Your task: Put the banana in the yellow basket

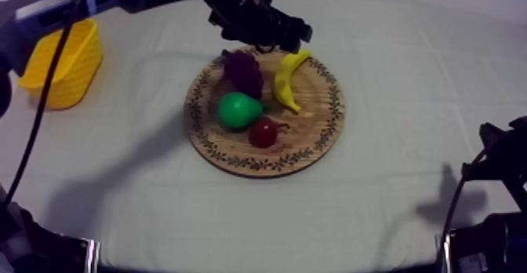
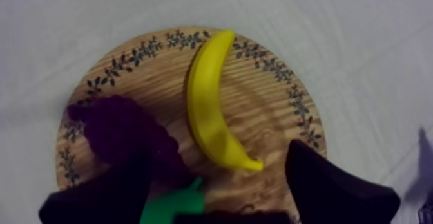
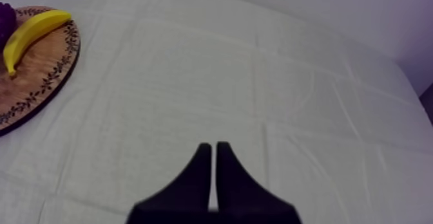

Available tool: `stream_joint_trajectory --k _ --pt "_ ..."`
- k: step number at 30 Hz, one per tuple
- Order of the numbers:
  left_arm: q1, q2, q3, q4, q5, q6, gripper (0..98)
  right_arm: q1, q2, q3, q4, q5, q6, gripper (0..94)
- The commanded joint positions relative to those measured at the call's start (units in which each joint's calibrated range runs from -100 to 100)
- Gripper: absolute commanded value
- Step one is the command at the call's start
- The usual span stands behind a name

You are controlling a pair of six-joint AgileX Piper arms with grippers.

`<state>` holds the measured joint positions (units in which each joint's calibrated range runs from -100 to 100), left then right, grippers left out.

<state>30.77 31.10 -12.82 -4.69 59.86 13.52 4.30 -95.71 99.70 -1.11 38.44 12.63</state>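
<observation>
The yellow banana (image 1: 288,80) lies on the right half of the round wooden board (image 1: 314,139), next to the purple grapes (image 1: 243,70). My left gripper (image 1: 270,34) hovers over the board's far edge, just behind the banana and grapes. In the left wrist view its black fingers (image 2: 328,188) stand wide apart, open, with the banana (image 2: 209,104) lying lengthwise between and beyond them, untouched. The yellow basket (image 1: 67,60) stands at the far left of the table. My right gripper (image 3: 212,150) is shut on nothing, low over the cloth at the right (image 1: 496,147).
A green pear (image 1: 238,109) and a small red fruit (image 1: 263,132) sit on the near half of the board. The right wrist view takes in the board's edge (image 3: 38,78) with the banana (image 3: 32,32) off to the side.
</observation>
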Motion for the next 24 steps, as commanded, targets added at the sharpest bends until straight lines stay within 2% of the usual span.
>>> stream_joint_trajectory --k 1,9,24 --pt "-0.03 2.5 -2.08 0.19 0.26 -0.23 79.8 -0.01 -0.04 -0.03 0.01 0.02 -0.01 0.6" --pt "-0.29 11.12 -11.06 1.49 3.6 -1.44 83.8 -0.01 -0.04 -0.03 0.01 0.02 -0.01 0.6" --pt "-0.66 23.47 -23.14 3.76 8.47 -2.27 75.5 -0.01 -0.04 -0.03 0.01 0.02 -0.01 0.6"
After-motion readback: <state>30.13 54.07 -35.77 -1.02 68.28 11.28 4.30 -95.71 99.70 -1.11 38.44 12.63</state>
